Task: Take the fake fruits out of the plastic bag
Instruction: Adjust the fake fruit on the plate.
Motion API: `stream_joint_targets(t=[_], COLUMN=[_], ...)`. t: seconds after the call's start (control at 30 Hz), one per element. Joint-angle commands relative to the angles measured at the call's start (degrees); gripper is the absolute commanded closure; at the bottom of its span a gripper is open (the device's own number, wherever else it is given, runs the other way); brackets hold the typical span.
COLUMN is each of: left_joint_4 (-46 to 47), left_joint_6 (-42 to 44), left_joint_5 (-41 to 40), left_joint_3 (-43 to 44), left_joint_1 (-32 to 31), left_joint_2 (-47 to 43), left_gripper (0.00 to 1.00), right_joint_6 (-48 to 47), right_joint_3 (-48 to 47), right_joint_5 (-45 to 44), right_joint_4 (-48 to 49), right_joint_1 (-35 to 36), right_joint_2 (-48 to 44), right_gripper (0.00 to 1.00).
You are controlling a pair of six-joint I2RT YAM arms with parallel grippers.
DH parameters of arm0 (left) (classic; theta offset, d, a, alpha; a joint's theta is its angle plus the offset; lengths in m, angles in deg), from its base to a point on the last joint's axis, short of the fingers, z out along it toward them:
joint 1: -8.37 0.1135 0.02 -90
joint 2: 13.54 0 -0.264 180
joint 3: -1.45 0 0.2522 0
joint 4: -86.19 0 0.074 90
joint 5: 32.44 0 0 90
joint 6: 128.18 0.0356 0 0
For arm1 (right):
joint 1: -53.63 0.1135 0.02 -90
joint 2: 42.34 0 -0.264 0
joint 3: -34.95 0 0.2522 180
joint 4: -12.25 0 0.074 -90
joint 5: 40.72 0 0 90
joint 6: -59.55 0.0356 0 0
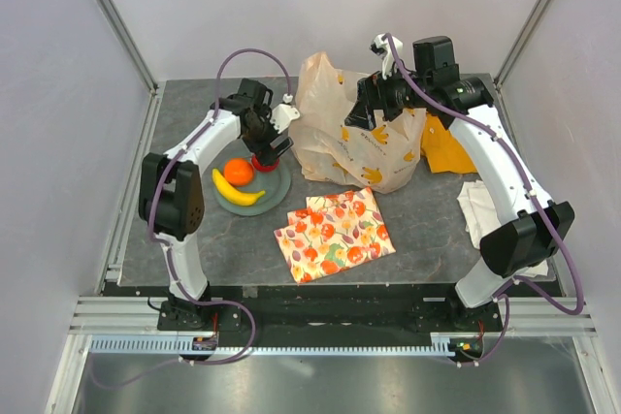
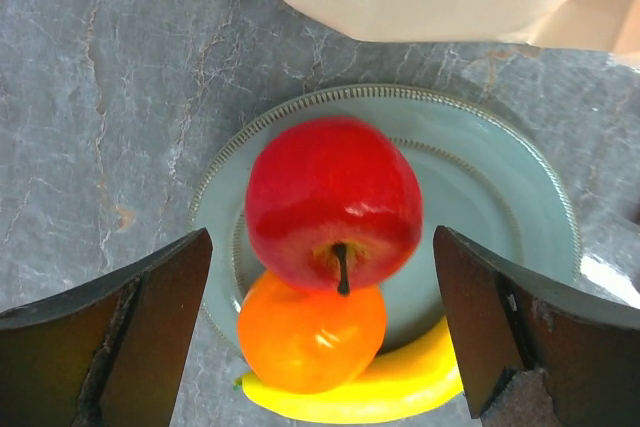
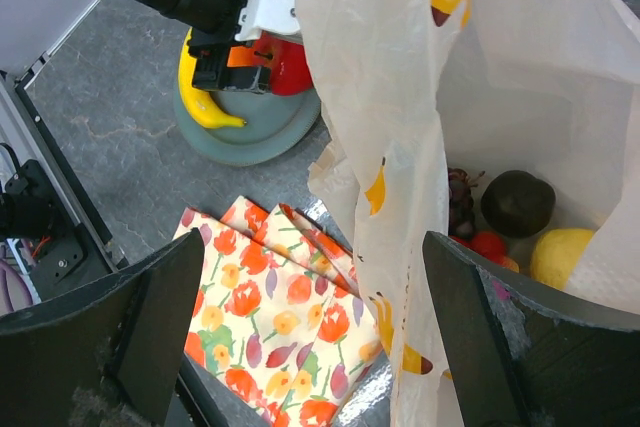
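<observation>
red glossy apple (image 2: 333, 202), plastic orange (image 2: 312, 335), yellow banana (image 2: 370, 387) out at centre-left; yellow lemon (image 3: 565, 257), dark grapes (image 3: 460, 202) left in cream plastic bag (image 3: 400, 97); left gripper (image 2: 320, 347), right gripper (image 3: 310, 337) spread.

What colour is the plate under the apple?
The plate is pale green, best in left wrist view.

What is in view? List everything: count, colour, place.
Plate: one, grey-green, table left.
Apple: one, red, on plate.
Orange: one, orange, on plate.
Banana: one, yellow, on plate.
Plastic bag: one, cream, back centre.
Lemon: one, yellow, in bag.
Grape bunch: one, dark purple, in bag.
Round fruit: one, near-black, in bag.
Printed cloth: one, red-orange, centre front.
White cloth: one, white, right side.
Orange item: one, orange, beside bag.
Left gripper: one, black, open over plate.
Right gripper: one, black, open at bag.
</observation>
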State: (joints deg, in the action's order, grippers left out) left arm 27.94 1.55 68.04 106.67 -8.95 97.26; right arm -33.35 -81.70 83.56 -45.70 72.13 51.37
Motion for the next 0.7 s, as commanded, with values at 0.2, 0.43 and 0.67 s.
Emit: stream_joint_targets(t=[0.2, 0.43, 0.67], left_joint_4=[0.8, -0.9, -4.7], left_joint_6=[0.5, 2.1, 2.1], left_joint_5=[-1.3, -0.5, 1.1], left_joint_3=[2.4, 4.2, 7.3], left_joint_1=[0.1, 0.9, 2.6], left_joint_2=[4.1, 3.7, 4.9], left_gripper=[0.06, 0.33, 0.40], right_joint_6=[0.5, 0.9, 1.0], right_joint_3=[-1.7, -1.8, -1.5], right_joint_5=[1.1, 1.2, 1.2], right_joint_4=[2.0, 2.3, 2.3], right_joint_1=[-0.3, -0.4, -0.5], right_joint_2=[0.8, 1.5, 1.3], right_gripper=[0.02, 0.02, 0.02])
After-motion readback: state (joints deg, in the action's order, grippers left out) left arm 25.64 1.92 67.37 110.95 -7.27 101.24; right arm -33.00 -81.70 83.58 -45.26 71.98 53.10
